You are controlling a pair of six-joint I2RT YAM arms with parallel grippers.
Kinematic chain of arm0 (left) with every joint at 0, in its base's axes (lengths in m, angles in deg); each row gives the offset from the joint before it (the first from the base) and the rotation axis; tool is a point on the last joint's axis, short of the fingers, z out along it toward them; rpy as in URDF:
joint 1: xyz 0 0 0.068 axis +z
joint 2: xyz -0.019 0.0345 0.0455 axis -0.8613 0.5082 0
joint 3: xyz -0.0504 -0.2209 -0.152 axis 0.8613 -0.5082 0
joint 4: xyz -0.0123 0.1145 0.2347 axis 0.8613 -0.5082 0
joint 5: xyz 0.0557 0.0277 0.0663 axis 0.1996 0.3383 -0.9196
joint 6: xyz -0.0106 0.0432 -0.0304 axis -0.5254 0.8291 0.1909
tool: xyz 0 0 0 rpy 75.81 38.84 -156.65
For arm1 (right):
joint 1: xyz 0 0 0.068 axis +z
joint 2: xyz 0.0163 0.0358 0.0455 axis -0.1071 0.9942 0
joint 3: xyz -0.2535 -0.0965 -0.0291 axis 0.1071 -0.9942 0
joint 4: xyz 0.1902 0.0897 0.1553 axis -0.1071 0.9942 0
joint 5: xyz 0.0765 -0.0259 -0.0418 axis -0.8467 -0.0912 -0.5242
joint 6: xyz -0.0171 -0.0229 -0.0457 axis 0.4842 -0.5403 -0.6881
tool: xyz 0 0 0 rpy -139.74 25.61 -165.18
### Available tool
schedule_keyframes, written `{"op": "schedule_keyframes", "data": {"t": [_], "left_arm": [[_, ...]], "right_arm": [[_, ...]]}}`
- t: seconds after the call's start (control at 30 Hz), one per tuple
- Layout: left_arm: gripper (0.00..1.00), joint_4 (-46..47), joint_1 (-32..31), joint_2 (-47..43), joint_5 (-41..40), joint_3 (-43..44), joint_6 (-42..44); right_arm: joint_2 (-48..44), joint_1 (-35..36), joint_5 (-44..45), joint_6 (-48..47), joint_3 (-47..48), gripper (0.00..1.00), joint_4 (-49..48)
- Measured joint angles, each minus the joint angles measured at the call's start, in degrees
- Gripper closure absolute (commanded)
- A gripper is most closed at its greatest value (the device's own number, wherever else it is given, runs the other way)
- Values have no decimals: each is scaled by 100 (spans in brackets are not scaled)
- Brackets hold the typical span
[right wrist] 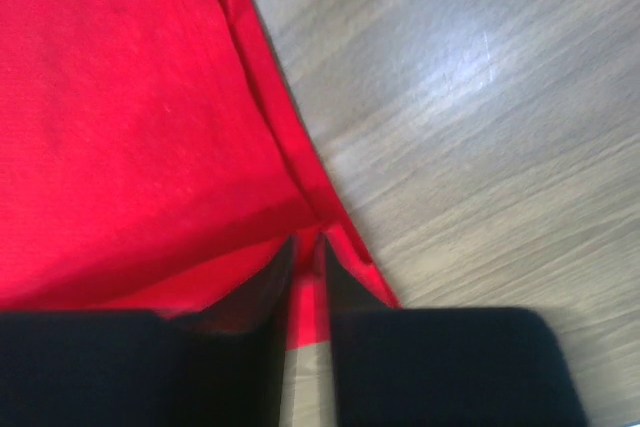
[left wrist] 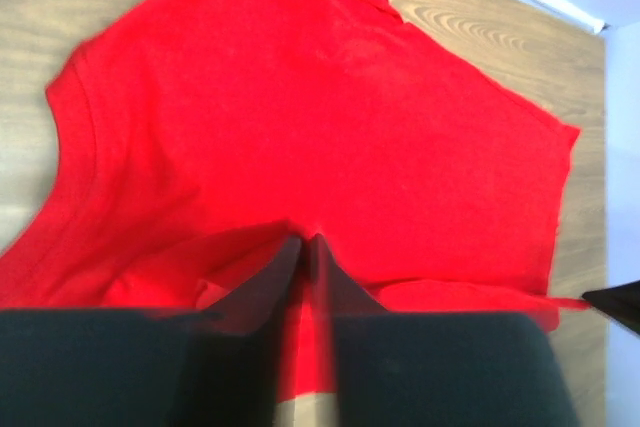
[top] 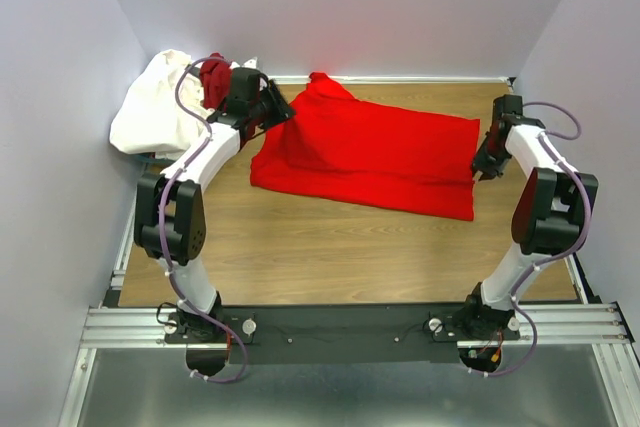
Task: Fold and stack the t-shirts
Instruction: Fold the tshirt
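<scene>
Red soft-cloth t-shirt (top: 380, 152), judged light and limp, lies toward the wooden table's (top: 330, 247) far edge. Pinched shut on its opposite ends, the soundest holds: left gripper (left wrist: 303, 239), right gripper (right wrist: 307, 235).

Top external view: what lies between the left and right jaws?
The bright red t-shirt spans the whole stretch over the table, each set of jaws closed on one end, as the top external view shows.

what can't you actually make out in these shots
Top view: darker maroon cloth t-shirt mostly hidden behind the wrist of the left arm.
Top view: white cloth t-shirt bunched in the corner, folds unreadable.
Wrist views: bright red cloth t-shirt cropped by frame edges.
Wrist views: left gripper and right gripper fingertips blurred; bite depth on red cloth unclear.
</scene>
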Motion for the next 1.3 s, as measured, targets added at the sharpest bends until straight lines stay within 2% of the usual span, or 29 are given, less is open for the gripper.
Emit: {"op": "schedule_keyframes", "data": {"t": [0.07,0.1,0.17,0.3,0.4,0.6,0.73,0.8,0.93,1.03,1.17,1.3], "left_arm": [[8,-63,0,138,2,214,39],[4,-76,0,201,2,328,81],[3,-129,0,269,-13,498,142],[3,-210,-2,236,-72,575,302],[4,-254,-52,136,-210,319,420],[5,-295,-146,-446,-518,-1178,463],[5,-361,-190,-610,-671,-1849,435],[6,-358,-201,-616,-782,-2002,422],[7,-352,-201,-654,-1021,-2149,420],[9,-343,-203,-680,-1141,-2164,422],[14,-317,-203,-680,-1244,-2164,422],[23,-306,-203,-649,-1311,-2162,422]], "right_arm": [[4,-17,0,-4,94,27,-13],[2,-20,2,-11,136,23,-20],[-22,-26,0,-44,173,21,-59],[-205,-26,-2,-44,72,20,-105],[-518,-26,-35,-35,-262,20,-142],[-837,-26,-400,94,-1305,20,-315],[-903,-26,-527,179,-1705,20,-328],[-962,-26,-601,208,-1814,21,-348],[-1139,-26,-669,264,-1987,31,-417],[-1165,-31,-673,302,-2105,34,-468],[-1143,-48,-667,308,-2225,37,-531],[-1054,-70,-662,306,-2267,41,-590]]}}
